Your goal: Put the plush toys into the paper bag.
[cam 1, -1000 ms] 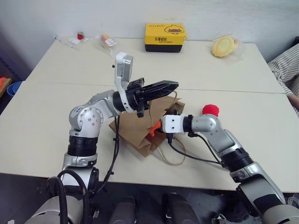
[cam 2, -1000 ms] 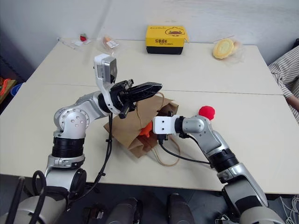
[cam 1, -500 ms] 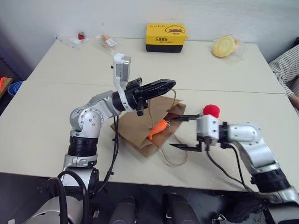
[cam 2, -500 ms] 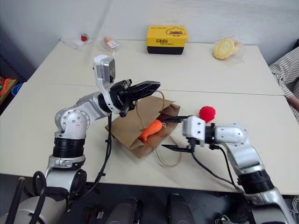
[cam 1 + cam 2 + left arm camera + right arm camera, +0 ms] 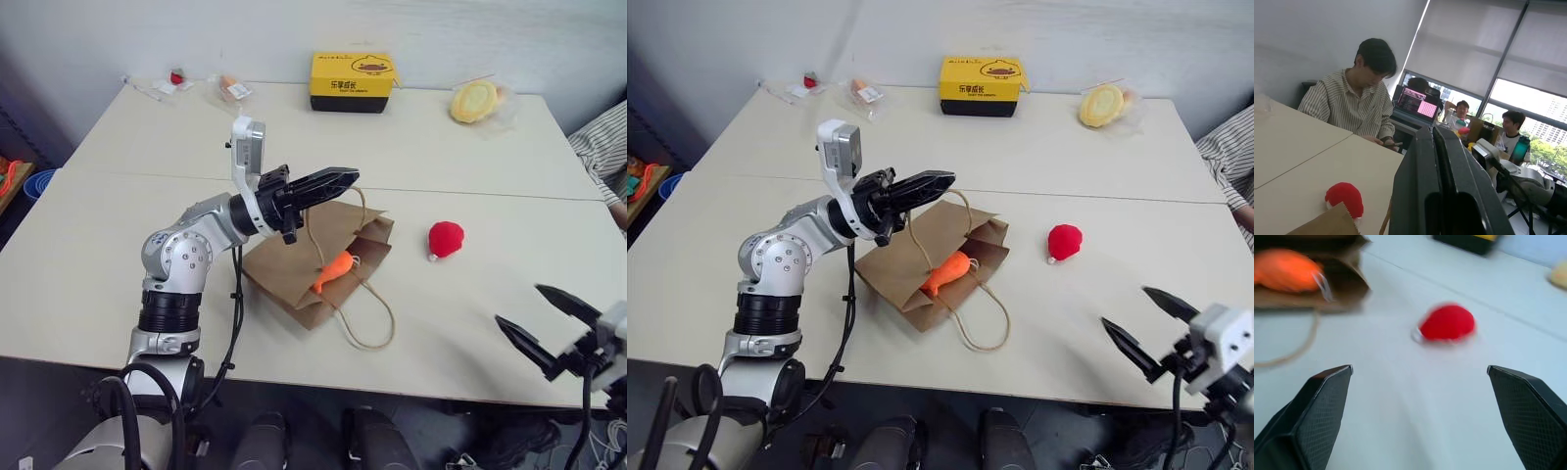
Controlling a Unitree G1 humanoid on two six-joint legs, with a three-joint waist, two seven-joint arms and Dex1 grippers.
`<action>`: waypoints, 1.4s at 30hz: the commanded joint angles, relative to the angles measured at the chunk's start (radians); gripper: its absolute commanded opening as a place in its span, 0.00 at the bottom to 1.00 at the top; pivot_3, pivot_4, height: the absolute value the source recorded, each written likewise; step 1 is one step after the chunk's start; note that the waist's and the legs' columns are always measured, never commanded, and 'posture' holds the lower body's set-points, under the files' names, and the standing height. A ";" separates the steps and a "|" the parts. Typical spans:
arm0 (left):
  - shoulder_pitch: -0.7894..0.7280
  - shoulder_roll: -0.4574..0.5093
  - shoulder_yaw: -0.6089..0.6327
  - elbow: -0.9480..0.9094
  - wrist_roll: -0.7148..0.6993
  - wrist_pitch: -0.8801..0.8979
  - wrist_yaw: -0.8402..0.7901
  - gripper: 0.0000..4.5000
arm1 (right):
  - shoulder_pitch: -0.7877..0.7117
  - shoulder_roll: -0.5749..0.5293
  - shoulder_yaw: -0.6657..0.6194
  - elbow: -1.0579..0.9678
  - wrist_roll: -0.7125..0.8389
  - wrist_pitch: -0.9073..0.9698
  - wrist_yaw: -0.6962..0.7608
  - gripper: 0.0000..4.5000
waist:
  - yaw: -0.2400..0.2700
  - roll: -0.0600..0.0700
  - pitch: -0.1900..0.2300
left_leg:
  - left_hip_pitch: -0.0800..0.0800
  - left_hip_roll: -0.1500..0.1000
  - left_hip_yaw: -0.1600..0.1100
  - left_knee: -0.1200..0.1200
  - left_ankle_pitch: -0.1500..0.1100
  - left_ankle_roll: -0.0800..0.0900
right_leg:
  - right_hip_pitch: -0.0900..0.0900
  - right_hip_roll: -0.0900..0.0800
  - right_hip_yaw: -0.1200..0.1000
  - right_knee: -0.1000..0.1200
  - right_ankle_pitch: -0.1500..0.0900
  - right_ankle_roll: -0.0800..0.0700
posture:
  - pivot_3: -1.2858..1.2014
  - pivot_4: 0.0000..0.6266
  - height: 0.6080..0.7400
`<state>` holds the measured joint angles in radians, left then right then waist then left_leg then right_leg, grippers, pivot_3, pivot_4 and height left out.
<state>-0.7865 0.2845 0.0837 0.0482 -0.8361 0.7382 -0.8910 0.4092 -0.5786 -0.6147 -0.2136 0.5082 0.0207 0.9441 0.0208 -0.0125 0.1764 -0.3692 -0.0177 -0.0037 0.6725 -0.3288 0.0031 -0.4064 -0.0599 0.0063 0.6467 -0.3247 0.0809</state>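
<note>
Orange plush toy [image 5: 334,271] lies in the mouth of the paper bag [image 5: 294,274]; red plush toy [image 5: 446,239] sits alone on the desk [image 5: 118,235]. Left end effector [image 5: 338,178] pinches the bag's handle; right end effector [image 5: 1143,321] gapes wide, empty

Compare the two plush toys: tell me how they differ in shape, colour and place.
The red toy is round; the orange toy is long and tapered. The red toy lies on the bare table, apart from the paper bag; the orange toy lies at the bag's mouth. Both are small, bright, and free of any gripper.
</note>
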 commanded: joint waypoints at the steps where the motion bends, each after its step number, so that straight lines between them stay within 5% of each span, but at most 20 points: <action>1: -0.024 0.003 0.007 -0.012 0.007 -0.023 -0.010 0.00 | -0.012 -0.007 0.000 -0.009 -0.018 -0.036 -0.018 1.00 | -0.007 0.000 0.000 | 0.000 0.000 0.001 0.000 0.000 0.000 | 0.000 0.000 0.001 0.000 0.000 0.000 | 0.52 0.24 1.00; 9: -0.046 -0.014 -0.004 0.005 0.028 -0.035 -0.005 0.00 | -0.448 -0.133 0.261 0.046 -0.151 0.229 -0.192 1.00 | -0.023 0.001 0.000 | 0.001 0.000 0.001 0.001 0.001 -0.001 | -0.003 0.000 0.001 0.005 -0.001 -0.001 | 0.52 0.24 1.00; 17: -0.047 -0.013 -0.008 0.001 0.042 -0.044 -0.001 0.00 | -0.843 -0.088 0.507 0.379 -0.291 0.338 -0.248 1.00 | -0.018 0.001 0.000 | -0.003 0.000 0.000 0.003 0.001 -0.001 | -0.005 -0.001 -0.001 0.004 -0.001 -0.001 | 0.52 0.24 1.00; 20: -0.041 -0.013 -0.007 -0.012 0.044 -0.044 0.007 0.00 | -0.900 -0.077 0.541 0.460 -0.325 0.334 -0.252 0.86 | -0.020 0.001 0.000 | -0.004 0.000 -0.001 0.002 0.001 -0.001 | -0.005 0.000 -0.001 0.005 -0.001 -0.001 | 0.52 0.24 1.00; 28: -0.039 -0.004 0.006 -0.016 0.031 -0.036 0.005 0.00 | -0.898 -0.104 0.539 0.457 -0.325 0.331 -0.206 0.26 | -0.023 0.001 0.000 | -0.005 0.000 -0.001 0.003 0.001 -0.001 | -0.005 0.000 -0.001 0.006 -0.001 -0.001 | 0.52 0.24 1.00; 32: -0.063 0.001 0.025 0.008 0.009 -0.022 -0.005 0.00 | -0.793 -0.144 0.500 0.221 -0.152 0.295 0.024 0.02 | -0.020 0.001 0.000 | -0.005 0.000 -0.001 0.003 0.001 -0.001 | -0.005 0.000 -0.002 0.006 -0.001 -0.001 | 0.52 0.24 1.00; 38: -0.092 0.005 0.068 0.038 -0.063 0.053 -0.013 0.00 | -0.636 -0.135 0.489 -0.195 0.115 0.501 0.054 0.00 | -0.023 0.000 0.001 | -0.006 0.001 -0.003 0.002 0.001 -0.001 | -0.005 0.000 -0.003 0.006 0.000 -0.001 | 0.52 0.24 1.00; 42: -0.081 0.001 0.058 0.012 -0.082 0.094 -0.015 0.00 | -0.680 -0.013 0.606 -0.233 0.018 0.535 -0.138 0.00 | -0.024 0.000 0.000 | -0.004 0.001 -0.003 0.003 0.001 -0.002 | -0.004 0.000 -0.002 0.004 -0.001 -0.001 | 0.52 0.24 1.00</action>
<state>-0.8557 0.2857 0.1400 0.0931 -0.8868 0.8218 -0.8974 -0.2465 -0.6184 -0.0377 -0.4290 0.5604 0.5459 0.8829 -0.0035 -0.0126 0.1768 -0.3730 -0.0170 -0.0064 0.6754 -0.3281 0.0012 -0.4110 -0.0599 0.0045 0.6508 -0.3252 0.0800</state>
